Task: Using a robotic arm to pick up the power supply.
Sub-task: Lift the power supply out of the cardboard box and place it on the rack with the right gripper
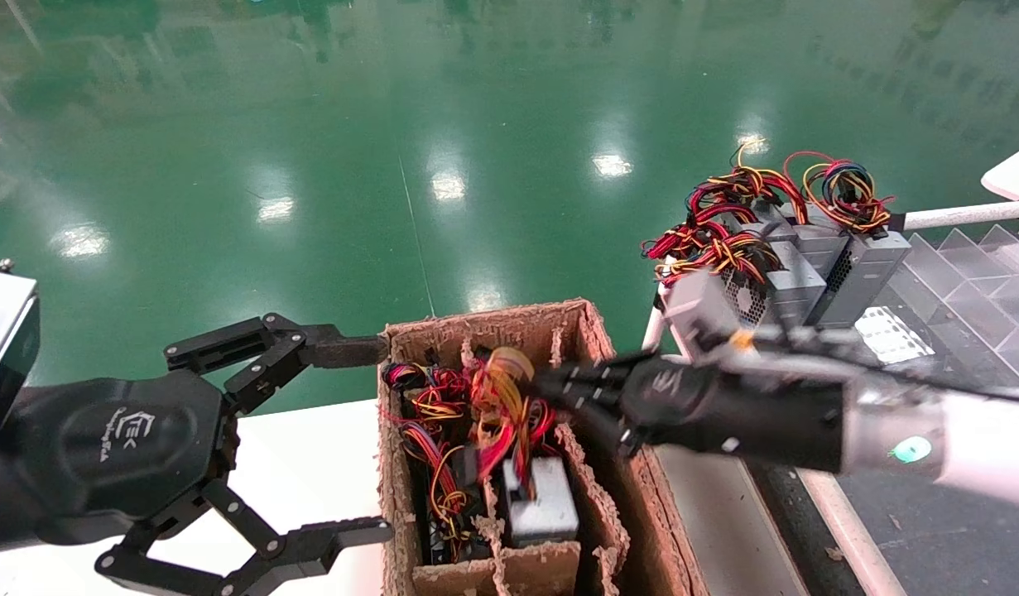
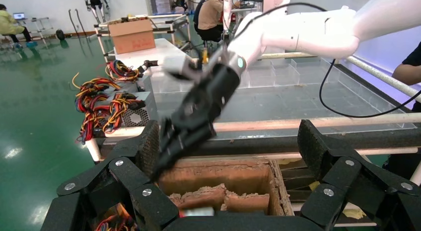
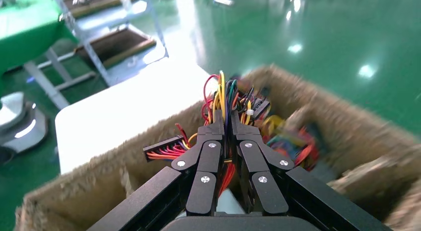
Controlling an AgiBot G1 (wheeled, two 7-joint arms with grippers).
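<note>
Head view, left to right. The left black gripper with jointed link fingers and a white logo on its rounded palm (image 1: pixel 356 439) hovers beside the left wall of the brown cardboard box with ragged, torn dividers (image 1: pixel 596 331), over the white tabletop (image 1: pixel 310 463); its fingers are spread wide apart and hold nothing. In the left wrist view the same gripper (image 2: pixel 226 156) frames the box's far wall (image 2: pixel 223 176) between its two separated fingers.

Centre: the box stands on the white tabletop and holds several units. The small grey metal rectangular power supply (image 1: pixel 542 497) sits in a middle compartment, its looped bundle of red, yellow and orange wires (image 1: pixel 505 410) drawn up above it.

Right of centre: the right black gripper on its white tubular forearm (image 1: pixel 550 385) reaches in over the box's right wall. In the right wrist view its fingers (image 3: pixel 211 159) are pressed together on the wire bundle (image 3: pixel 223 99), the strands rising between the tips (image 3: pixel 227 129); the grey body of the unit is mostly hidden beneath.

Far right: further grey power supplies with coloured wire loops (image 1: pixel 815 257) lie grouped on the clear-partitioned tray (image 1: pixel 964 281).
</note>
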